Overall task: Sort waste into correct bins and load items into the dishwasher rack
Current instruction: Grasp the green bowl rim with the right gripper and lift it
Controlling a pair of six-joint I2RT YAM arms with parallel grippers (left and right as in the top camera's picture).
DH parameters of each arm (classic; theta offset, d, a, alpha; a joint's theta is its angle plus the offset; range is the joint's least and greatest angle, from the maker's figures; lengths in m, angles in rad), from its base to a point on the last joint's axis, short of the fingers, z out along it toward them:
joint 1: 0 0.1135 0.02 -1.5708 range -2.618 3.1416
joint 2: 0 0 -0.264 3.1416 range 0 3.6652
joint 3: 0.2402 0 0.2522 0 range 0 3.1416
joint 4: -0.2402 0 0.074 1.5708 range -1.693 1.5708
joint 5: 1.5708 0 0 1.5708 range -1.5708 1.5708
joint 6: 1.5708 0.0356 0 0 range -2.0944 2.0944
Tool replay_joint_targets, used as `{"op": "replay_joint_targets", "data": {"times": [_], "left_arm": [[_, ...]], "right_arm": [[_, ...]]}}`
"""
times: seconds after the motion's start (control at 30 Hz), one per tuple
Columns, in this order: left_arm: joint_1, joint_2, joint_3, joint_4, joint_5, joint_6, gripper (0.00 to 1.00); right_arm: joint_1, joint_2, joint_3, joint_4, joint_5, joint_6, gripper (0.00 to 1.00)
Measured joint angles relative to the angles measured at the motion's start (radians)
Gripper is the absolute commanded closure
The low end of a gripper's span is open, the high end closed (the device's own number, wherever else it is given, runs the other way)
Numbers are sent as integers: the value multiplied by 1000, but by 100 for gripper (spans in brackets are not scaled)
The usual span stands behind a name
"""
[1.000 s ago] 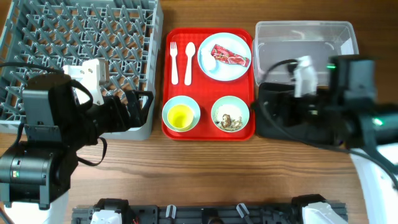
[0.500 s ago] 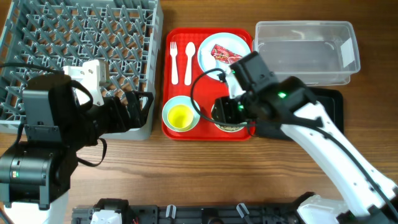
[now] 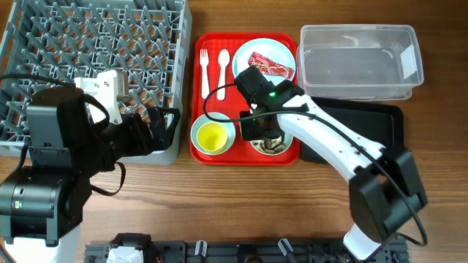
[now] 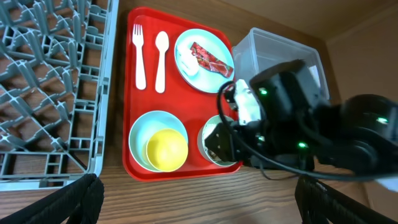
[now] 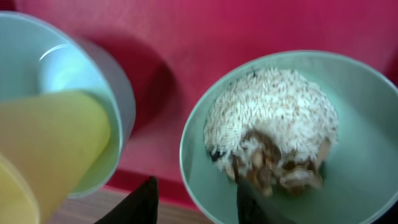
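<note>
Nothing is sorted or loaded yet. The dishwasher rack carries no dishes, and the clear tub and black tray show no waste. On the red serving tray, the red wrapper lies on the plate. The yellow cup sits in 1 bowl, and rice scraps fill the other bowl. All 3 jobs remain. The right fingers stand apart and empty, straddling that bowl's near rim; whether they touch it I cannot tell. The left fingers are spread wide above the bench, holding nothing.
</note>
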State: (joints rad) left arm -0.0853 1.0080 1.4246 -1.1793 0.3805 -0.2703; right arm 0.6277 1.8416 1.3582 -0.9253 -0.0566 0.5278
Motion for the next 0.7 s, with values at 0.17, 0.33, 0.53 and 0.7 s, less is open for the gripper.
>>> {"op": "replay_joint_targets", "data": {"times": [0.17, 0.33, 0.53, 0.7], "left_arm": [[0, 0, 0, 0, 0, 0, 0], [0, 0, 0, 0, 0, 0, 0], [0, 0, 0, 0, 0, 0, 0], [0, 0, 0, 0, 0, 0, 0]], "right_arm": [[0, 60, 0, 44, 2, 14, 71], [0, 132, 0, 50, 0, 30, 79], [0, 157, 8, 35, 20, 41, 96], [0, 138, 10, 18, 26, 44, 96]]}}
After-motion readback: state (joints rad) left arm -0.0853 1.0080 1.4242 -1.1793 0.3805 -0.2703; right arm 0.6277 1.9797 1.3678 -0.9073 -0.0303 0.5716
